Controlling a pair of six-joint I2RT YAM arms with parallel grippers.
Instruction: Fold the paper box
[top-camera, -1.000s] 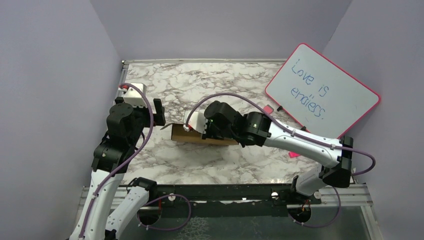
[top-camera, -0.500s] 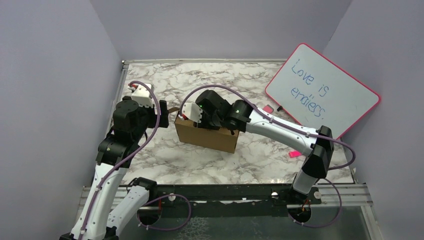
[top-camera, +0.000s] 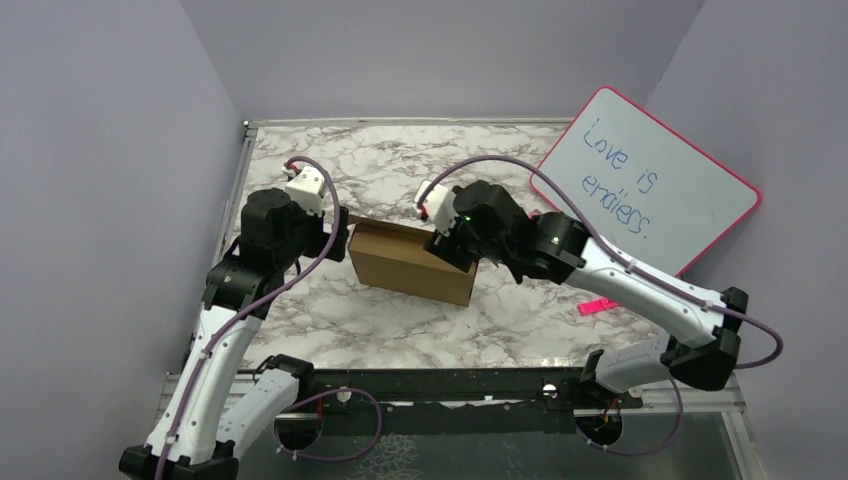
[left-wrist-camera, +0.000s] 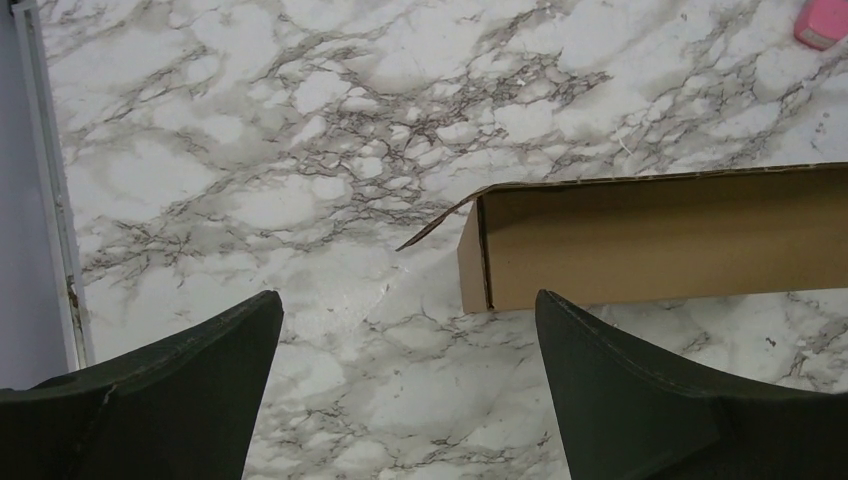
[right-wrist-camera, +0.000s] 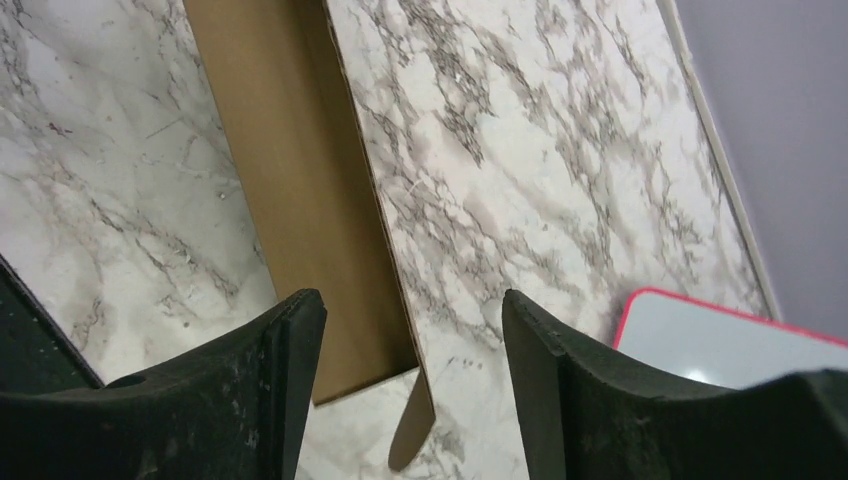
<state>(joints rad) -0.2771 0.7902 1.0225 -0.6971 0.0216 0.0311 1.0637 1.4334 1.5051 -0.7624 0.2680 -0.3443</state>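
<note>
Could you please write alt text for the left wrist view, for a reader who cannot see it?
A brown paper box lies on a marbled table, a loose flap at one end. The left fingers stand wide apart below it, holding nothing.

The paper box (top-camera: 410, 262) is plain brown cardboard, matt and unprinted, with raw and slightly ragged cut edges in the left wrist view. The surface (top-camera: 370, 325) has a white marble pattern with grey veins and is smooth with a faint sheen. Along its left edge runs a pale strip (left-wrist-camera: 48, 200) that looks like painted metal, with a small scuffed spot. The left pincer (left-wrist-camera: 407, 305) and the right pincer (right-wrist-camera: 410, 300) have fingers (left-wrist-camera: 160, 400) of black matt plastic with a fine grain. By the surface's far right corner, the whiteboard (top-camera: 650, 185) is glossy white with a smooth pink rim.
</note>
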